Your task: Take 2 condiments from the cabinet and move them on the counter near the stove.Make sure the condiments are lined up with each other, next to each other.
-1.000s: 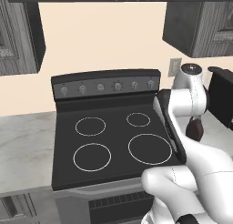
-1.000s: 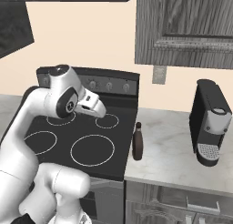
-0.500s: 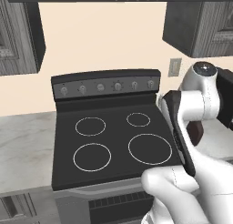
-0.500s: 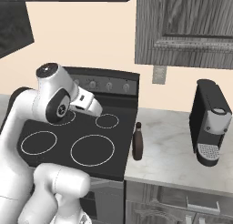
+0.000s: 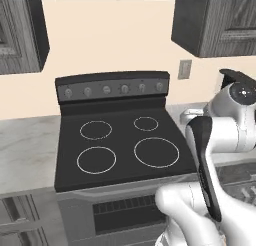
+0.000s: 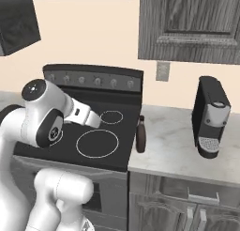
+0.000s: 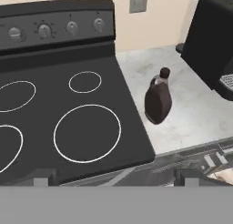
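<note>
- The brown bottle (image 7: 158,101) stood upright on the counter (image 7: 195,109), just beside the right edge of the stove (image 7: 82,114); seen from the right base camera, the bottle (image 6: 140,134) was close to the seam where the worktop (image 6: 178,150) meets the stove (image 6: 93,131).
- That spot fits the task's "near the stove", so this bottle looked already delivered, with bare stone to its right where a partner could be lined up.
- The second, smaller bottle could not be made out; I judged it was yet to be fetched from the cabinet (image 6: 190,23), whose door looked shut.
- The coffee machine (image 6: 211,117) stood further right on the same counter, well apart from the bottle, with a gap between them.
- The arm (image 6: 44,117) was folded back over the stove's front, and the hand camera looked down from above the stove's front edge at the bottle.
- The gripper's (image 7: 113,177) finger tips (image 7: 43,177) showed at the bottom of the hand camera's picture, set wide apart with nothing between them, which suits a hand that has let go.
- The bottle's squat belly gave it a steady footing, so a neighbour could probably be set close without tipping it, provided the narrow neck (image 7: 163,75) was not nudged.
</note>
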Controlling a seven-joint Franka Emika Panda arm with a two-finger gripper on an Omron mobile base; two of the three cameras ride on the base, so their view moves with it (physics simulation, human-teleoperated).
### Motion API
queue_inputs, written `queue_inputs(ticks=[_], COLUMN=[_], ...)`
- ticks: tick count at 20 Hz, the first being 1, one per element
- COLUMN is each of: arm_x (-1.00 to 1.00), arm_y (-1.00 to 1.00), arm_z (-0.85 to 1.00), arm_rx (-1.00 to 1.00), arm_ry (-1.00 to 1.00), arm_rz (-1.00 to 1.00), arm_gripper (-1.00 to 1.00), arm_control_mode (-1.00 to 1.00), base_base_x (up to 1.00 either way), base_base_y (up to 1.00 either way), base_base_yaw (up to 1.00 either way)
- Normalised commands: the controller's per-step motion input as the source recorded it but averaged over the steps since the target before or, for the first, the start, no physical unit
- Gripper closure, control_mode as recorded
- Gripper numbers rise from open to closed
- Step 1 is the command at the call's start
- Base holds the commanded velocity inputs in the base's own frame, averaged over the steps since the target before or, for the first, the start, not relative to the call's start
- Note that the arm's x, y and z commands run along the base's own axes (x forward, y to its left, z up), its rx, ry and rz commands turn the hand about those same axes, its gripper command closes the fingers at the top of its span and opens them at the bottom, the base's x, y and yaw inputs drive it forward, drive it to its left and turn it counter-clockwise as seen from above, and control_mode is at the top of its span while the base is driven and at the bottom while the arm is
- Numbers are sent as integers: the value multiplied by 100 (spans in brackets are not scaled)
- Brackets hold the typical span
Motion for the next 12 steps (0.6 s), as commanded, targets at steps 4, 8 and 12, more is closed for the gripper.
queue_inputs(ticks=[4, 8, 12], arm_x=[0, 0, 0], arm_y=[0, 0, 0], arm_z=[0, 0, 0], arm_rx=[0, 0, 0], arm_ry=[0, 0, 0], arm_rz=[0, 0, 0], arm_gripper=[-100, -100, -100], arm_control_mode=[100, 100, 100], base_base_x=[-98, -47, 0], base_base_y=[-83, -100, -100], base_base_yaw=[10, 12, 12])
